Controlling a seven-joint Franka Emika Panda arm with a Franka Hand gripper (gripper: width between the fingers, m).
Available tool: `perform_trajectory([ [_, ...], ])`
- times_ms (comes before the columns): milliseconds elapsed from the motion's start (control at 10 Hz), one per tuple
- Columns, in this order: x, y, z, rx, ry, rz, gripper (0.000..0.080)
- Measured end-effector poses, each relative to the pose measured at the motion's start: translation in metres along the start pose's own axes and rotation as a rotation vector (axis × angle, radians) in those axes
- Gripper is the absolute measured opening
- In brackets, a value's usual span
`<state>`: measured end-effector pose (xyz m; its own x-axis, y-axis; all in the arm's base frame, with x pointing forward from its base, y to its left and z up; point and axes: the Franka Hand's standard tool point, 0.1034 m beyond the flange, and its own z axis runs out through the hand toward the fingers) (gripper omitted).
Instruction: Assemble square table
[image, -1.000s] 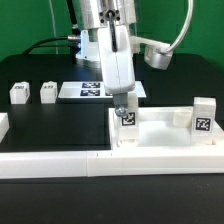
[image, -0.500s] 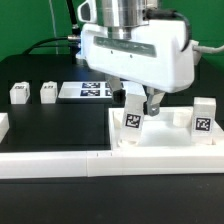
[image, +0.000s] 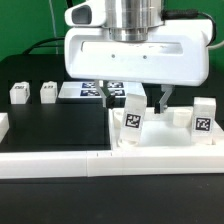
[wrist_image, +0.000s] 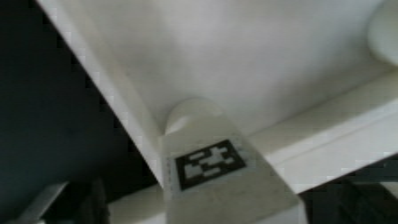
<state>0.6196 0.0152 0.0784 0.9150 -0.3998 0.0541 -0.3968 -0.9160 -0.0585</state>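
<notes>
gripper (image: 137, 100) fingers (image: 164, 98) apart, gripping nothing | leg (image: 131, 116) upright, tag showing, btwn fingers | stands at corner of square top (image: 165, 140) | top nr desk's near edge

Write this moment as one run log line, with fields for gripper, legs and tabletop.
gripper: open, over corner leg | second leg: upright on tabletop | loose legs: two, on black table
</notes>
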Motion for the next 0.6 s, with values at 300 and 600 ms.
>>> perform_trajectory([
  [300, 0.0001, -0.0003, -0.0002, 0.001, 0.000, 0.103, 0.0513],
  [600, -0.0004, 0.0022, 0.0006, -0.002, -0.003, 0.284, 0.0291],
])
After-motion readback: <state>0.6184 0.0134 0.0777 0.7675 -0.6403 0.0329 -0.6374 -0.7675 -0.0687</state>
